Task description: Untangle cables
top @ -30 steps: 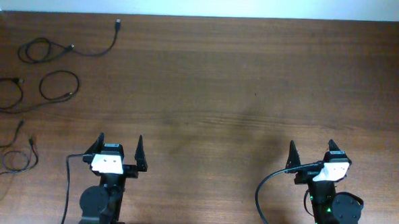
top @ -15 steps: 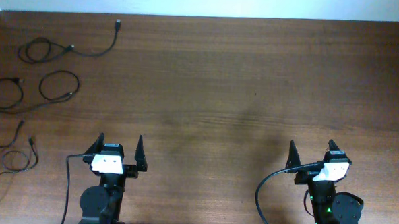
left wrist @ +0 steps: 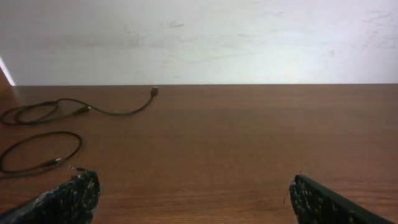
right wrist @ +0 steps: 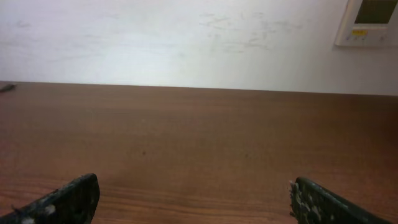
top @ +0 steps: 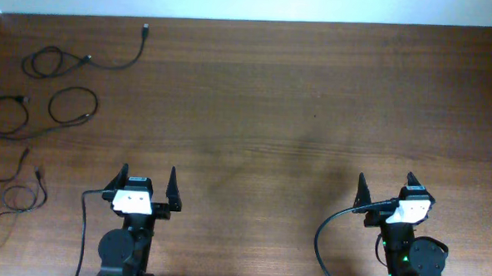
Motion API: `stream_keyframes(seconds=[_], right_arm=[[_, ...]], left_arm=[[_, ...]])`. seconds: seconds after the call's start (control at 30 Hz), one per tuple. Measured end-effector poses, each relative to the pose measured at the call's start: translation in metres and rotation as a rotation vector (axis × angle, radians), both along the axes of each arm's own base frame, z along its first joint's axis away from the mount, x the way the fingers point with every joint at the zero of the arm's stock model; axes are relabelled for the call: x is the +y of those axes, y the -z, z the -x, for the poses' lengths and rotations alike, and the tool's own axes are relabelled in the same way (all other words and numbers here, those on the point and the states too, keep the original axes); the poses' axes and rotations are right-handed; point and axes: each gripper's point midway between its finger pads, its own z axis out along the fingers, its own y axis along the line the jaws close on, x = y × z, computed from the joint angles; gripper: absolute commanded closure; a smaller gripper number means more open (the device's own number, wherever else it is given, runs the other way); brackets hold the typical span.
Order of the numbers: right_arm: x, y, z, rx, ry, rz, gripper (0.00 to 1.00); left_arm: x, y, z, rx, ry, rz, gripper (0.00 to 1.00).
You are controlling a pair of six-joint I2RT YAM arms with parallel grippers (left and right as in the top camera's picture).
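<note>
While both arms sat parked at the near edge of the counter, the cables lay along its left side, well apart from either tool; from overhead they read as three separate thin black cords in loose loops rather than one knot, though whether the nearest one crossed over itself was too small to tell. The left tool had its fingers spread wide with nothing between them; the right tool stood the same, parted and empty, with only bare wood ahead of it in its own wrist view. The left wrist view showed the farthest cord running out to a small plug near the wall, and a second loop lying nearer and to the left. Such cords looked light and limp, with a little wiry spring that would hold a coil in shape; lying flat on smooth wood, they would likely skid ahead of a closing finger and slip from a loose pinch. The plug ends seemed the best hold, being thicker and stiffer than the cord; failing that, the crown of a loop, away from its neighbours. By reach, the left arm appeared the likelier one to take them.
</note>
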Motion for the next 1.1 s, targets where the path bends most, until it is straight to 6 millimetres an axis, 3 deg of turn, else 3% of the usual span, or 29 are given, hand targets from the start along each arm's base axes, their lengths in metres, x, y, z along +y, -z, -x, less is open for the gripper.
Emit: stream_keyframes(seconds=[1.1], right_arm=[[0.0000,0.0000,0.0000,-0.001,-0.001,0.015,0.02]], left_arm=[[0.0000,0.0000,0.0000,0.000,0.000,0.000,0.01]])
